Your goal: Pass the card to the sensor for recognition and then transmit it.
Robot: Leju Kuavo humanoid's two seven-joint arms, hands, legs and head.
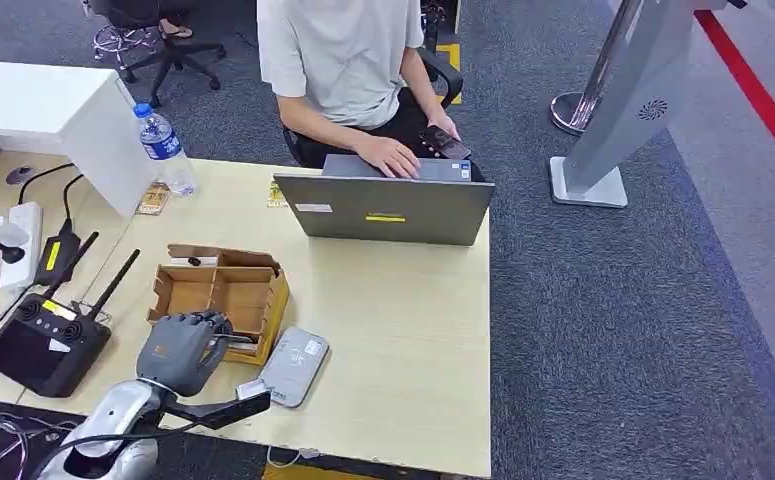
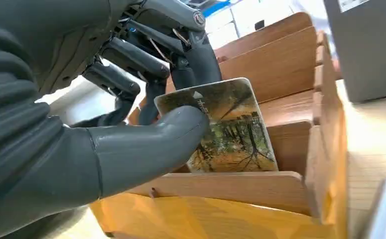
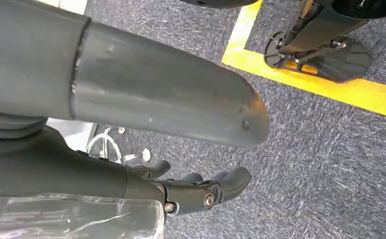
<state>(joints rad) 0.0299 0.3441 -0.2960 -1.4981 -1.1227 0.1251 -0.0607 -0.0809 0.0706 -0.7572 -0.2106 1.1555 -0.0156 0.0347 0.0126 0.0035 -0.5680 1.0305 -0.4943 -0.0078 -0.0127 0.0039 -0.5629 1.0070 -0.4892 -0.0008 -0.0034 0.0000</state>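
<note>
In the left wrist view my left hand (image 2: 131, 99) pinches a card (image 2: 235, 134) printed with a forest picture, thumb on its face and fingers behind it. The card stands upright in the near compartment of a wooden divider box (image 2: 280, 64). Seen from the head, the left hand (image 1: 178, 350) is at the front edge of that box (image 1: 253, 290). A flat grey card sensor (image 1: 295, 366) lies on the table just right of the box. My right hand (image 3: 146, 114) hangs over grey carpet with its fingers apart, holding nothing.
A person (image 1: 348, 60) sits behind a grey laptop (image 1: 383, 208) at the table's far side. A water bottle (image 1: 166, 150), white box (image 1: 53, 105), power strip (image 1: 18, 240) and black remote controller (image 1: 43, 340) lie to the left. A grey stand (image 1: 613, 110) rises on the carpet.
</note>
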